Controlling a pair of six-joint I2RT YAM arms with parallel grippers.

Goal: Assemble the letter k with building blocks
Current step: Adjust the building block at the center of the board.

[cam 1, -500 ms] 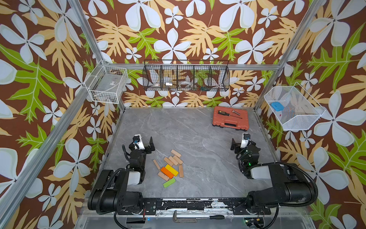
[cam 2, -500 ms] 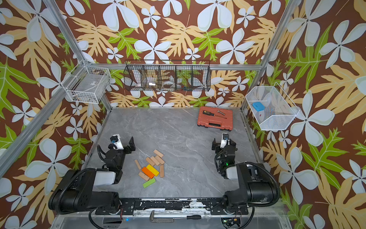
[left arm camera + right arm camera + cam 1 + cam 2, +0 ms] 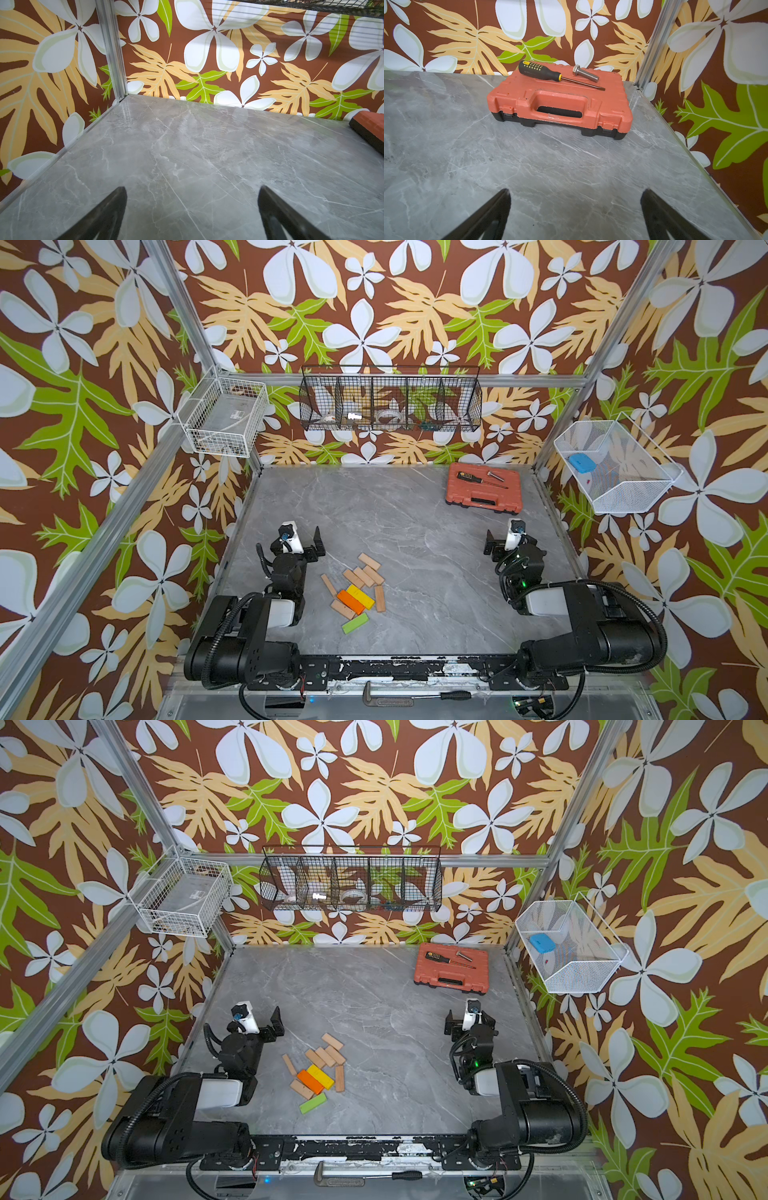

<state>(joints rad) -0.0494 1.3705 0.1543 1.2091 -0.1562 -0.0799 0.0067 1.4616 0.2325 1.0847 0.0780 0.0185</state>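
The building blocks [image 3: 358,588] lie in a loose heap on the grey marble table, near its front and left of centre, in both top views. Most are plain wood. A green one [image 3: 355,622] lies nearest the front, with a yellow one [image 3: 360,596] and an orange one [image 3: 350,601] side by side in the middle. My left gripper [image 3: 302,542] hovers just left of and behind the heap, open and empty. My right gripper [image 3: 510,541] is open and empty too, far off on the right side. Neither wrist view shows any block: the left gripper [image 3: 192,189] frames bare table and the right gripper [image 3: 575,190] faces a tool case.
A red-orange tool case [image 3: 483,488] sits at the back right, with a screwdriver [image 3: 548,73] and a bolt [image 3: 585,72] on top. Wire baskets [image 3: 390,403] hang on the back and side walls. A hand tool [image 3: 386,700] lies on the front rail.
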